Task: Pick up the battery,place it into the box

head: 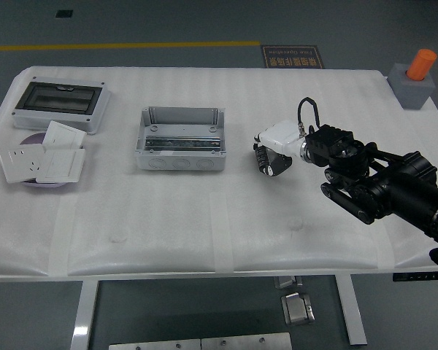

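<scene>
The white tabletop (226, 219) carries the open grey box (180, 139) left of centre. The right robot hand (271, 152) hangs well right of it, fingers curled around what appears to be the battery (262, 158). Carry it level leftward over the rim before loosening.

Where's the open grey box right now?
The grey box sits mid-table in the head view, left of the right hand, right of the socket plates.

The box (180, 140) is showing dull grey plastic — the table (204, 211) is wearing ribbed white foam (matt), the right hand (271, 152) glossy plastic.
</scene>
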Action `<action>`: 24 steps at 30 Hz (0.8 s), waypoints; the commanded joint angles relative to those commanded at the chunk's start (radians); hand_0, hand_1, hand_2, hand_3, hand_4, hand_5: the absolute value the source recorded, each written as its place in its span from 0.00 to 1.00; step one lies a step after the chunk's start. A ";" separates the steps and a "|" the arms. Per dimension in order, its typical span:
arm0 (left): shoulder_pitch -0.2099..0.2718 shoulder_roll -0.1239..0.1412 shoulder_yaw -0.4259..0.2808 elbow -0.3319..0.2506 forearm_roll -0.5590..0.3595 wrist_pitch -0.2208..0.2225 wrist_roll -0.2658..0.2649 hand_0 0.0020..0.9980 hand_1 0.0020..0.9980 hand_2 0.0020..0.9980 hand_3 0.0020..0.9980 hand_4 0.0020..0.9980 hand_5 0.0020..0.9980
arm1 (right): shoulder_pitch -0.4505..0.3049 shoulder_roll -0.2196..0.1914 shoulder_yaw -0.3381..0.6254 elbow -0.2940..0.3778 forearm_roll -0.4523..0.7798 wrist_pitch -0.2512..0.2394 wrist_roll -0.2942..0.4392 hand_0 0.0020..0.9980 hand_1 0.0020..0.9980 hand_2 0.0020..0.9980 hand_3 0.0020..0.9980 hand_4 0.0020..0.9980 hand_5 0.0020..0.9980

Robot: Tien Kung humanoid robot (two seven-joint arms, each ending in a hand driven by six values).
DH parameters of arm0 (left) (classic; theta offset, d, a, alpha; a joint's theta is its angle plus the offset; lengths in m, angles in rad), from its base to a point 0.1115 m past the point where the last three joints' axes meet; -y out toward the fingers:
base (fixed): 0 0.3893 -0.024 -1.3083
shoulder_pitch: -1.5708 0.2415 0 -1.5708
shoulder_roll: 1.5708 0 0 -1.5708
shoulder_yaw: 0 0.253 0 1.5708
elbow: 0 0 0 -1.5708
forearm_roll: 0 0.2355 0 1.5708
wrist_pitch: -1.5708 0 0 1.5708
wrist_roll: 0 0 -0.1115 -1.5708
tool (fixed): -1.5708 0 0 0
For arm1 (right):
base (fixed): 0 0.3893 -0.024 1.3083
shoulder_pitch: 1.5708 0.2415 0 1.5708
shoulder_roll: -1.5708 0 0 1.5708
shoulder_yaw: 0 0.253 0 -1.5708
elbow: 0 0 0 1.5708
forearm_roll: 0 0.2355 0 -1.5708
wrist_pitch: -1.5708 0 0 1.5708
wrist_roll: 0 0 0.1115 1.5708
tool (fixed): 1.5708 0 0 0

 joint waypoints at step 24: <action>0.006 -0.002 -0.012 0.003 0.008 0.009 -0.008 0.60 0.62 0.45 0.62 0.58 0.44 | 0.069 -0.070 -0.191 0.132 0.248 -0.233 -0.067 0.41 0.63 0.68 0.68 0.39 0.30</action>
